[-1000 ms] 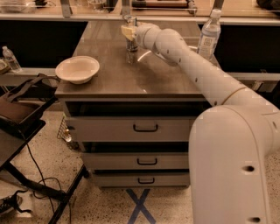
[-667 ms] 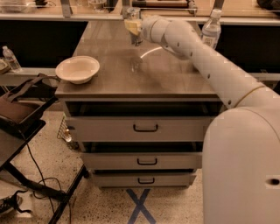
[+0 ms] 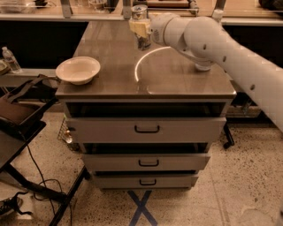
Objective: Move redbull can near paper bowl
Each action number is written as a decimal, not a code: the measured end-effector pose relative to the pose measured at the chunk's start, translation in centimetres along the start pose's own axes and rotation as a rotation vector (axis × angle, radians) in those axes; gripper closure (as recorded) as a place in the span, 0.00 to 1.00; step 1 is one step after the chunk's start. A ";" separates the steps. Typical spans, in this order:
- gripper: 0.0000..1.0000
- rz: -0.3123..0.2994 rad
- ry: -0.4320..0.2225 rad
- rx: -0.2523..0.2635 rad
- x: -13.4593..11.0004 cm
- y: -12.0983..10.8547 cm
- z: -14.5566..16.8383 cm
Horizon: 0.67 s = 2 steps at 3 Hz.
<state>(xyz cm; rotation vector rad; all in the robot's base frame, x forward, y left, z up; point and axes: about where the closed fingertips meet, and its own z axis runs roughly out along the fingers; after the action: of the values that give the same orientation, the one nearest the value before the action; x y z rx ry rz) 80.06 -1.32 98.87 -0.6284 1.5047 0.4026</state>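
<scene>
Presently the redbull can [image 3: 139, 12] is seen at the far middle of the worktop [image 3: 177, 84], with its shiny top rim shown above the gripper [image 3: 140, 28] and its darker lower part shown beneath it. The jaws are clenched around the can's middle, their pale yellowish pads pressed against its sides. The can's base is held clear above the worktop. The gripper is carried by a white arm [image 3: 221, 44], which is stretched in from the right across the far right part of the worktop.

The paper bowl [image 3: 78, 69] is placed upright near the left edge of the worktop, towards the near corner, and is kept well apart from the can. A curved streak of light [image 3: 140, 62] is reflected on the brown surface between the can and the near edge.

Below the worktop three drawers [image 3: 146, 130] with dark handles are stacked, all shut. A blue cross [image 3: 141, 208] is marked on the speckled floor before them. Further left, a small water bottle [image 3: 9, 59] is stood on a lower ledge, and dark equipment [image 3: 20, 110] with trailing cables is set beside the drawers.
</scene>
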 end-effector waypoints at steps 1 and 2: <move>1.00 0.088 0.024 -0.087 2.4 4.9 -3.4; 1.00 0.130 0.008 -0.180 3.2 8.4 -4.1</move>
<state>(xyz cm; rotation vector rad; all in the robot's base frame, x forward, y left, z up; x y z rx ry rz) 71.84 2.36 94.74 -0.6756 1.5325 0.6415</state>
